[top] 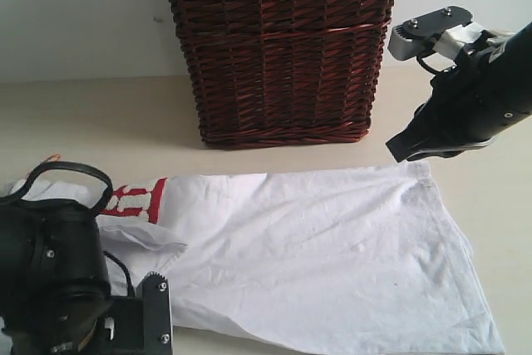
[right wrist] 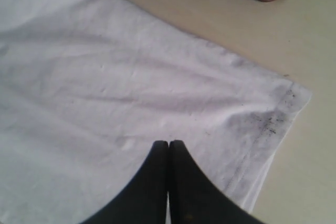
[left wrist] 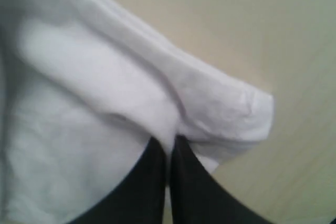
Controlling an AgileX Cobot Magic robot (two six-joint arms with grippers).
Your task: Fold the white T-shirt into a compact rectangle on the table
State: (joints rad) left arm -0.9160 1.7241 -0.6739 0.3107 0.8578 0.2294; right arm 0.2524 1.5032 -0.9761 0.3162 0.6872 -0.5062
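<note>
**Sleeve end pinched by the left pincer, hem corner lying under the right**

The white T-shirt (top: 332,255) is spread flat on the desk (top: 100,114) in front of the basket (top: 283,47). Its long axis runs from one pincer to the other. The sleeve-and-collar end, marked by the red lettering (top: 137,201), lies at the left pincer (left wrist: 169,142). The hem end lies beneath the right pincer (right wrist: 168,144).

The left pincer is seen closed, and a raised fold of the sleeve (left wrist: 220,108) is bunched right at its tips. From this it is judged that the cloth is gripped there, though the contact itself is hidden by the fabric. The rest of the shirt stretches away beyond those tips, towards the right pincer. The left arm is held low over the near edge of the shirt.

The right pincer is shut with nothing between its fingers. It is held above the desk, clear of the cloth, with its tips pointed down at the far hem corner. That corner lies just ahead of and below the tips, so the right arm is plainly the nearer one to it.

The coming fold is judged to turn on this line-up, with one end taken and the other not yet grasped. The right pincer would have to be opened and lowered before the hem could be lifted.
</note>
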